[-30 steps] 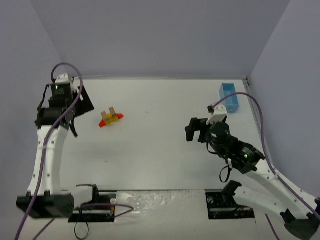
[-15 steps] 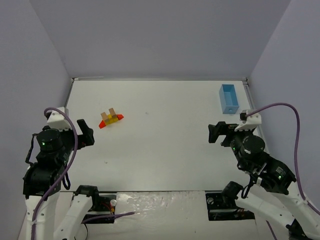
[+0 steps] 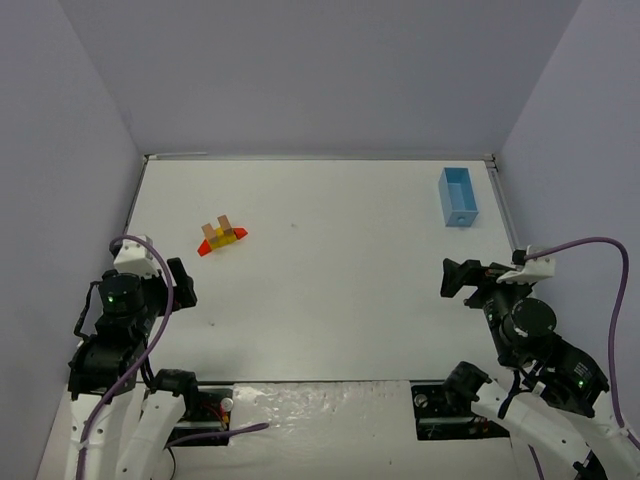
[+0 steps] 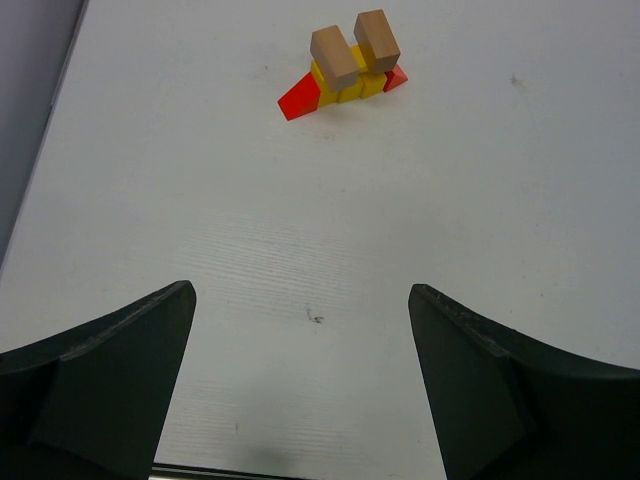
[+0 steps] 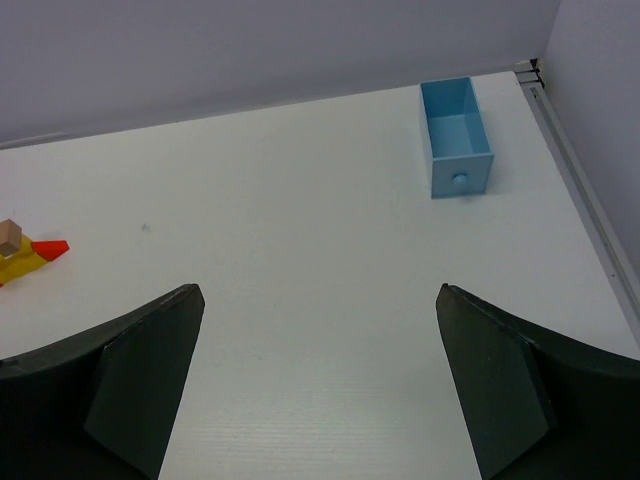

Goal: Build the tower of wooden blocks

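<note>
The wood block tower (image 3: 222, 238) stands on the white table's left half: two tan cuboids side by side on yellow pieces, with a red wedge at each end. The left wrist view has it (image 4: 345, 68) far ahead at the top. At the far left edge of the right wrist view only part of it (image 5: 22, 254) shows. My left gripper (image 3: 180, 283) is drawn back near its base, open and empty, well short of the tower. Over on the right, my right gripper (image 3: 462, 279) is also pulled back, open and empty.
A light-blue rectangular box (image 3: 458, 197) lies at the table's back right, near the right wall; it is also in the right wrist view (image 5: 456, 148). Grey walls enclose the table (image 3: 330, 280) on the left, back and right.
Both arms have pulled back toward their bases, away from the table's middle. The left gripper left the area beside the tower and opened wider. The tower has not moved.
</note>
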Robot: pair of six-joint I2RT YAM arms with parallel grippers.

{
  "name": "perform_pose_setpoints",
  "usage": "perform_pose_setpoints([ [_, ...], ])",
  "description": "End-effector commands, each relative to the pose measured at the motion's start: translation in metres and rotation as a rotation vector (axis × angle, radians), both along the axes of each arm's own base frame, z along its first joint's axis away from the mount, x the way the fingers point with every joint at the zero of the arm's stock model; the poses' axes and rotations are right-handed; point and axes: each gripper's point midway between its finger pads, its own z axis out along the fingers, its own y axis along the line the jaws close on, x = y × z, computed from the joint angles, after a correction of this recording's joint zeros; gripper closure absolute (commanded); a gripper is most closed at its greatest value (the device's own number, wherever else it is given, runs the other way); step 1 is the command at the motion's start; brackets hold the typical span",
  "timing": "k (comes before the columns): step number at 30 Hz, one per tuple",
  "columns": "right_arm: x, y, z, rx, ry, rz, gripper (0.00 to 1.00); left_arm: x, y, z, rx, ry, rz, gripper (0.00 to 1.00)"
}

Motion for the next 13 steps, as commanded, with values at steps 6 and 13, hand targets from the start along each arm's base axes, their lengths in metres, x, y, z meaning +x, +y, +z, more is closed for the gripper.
perform_pose_setpoints([
  [6,0.0066,-0.0053,-0.0004,-0.012,-0.008,-0.058,0.0,0.0154,0.0007,0.0205,-0.013,-0.091,0.021,0.14],
  [13,0.0098,-0.0023,-0.0039,-0.035,0.011,-0.059,0.0,0.0157,-0.0007,0.0194,-0.017,-0.094,0.015,0.14],
])
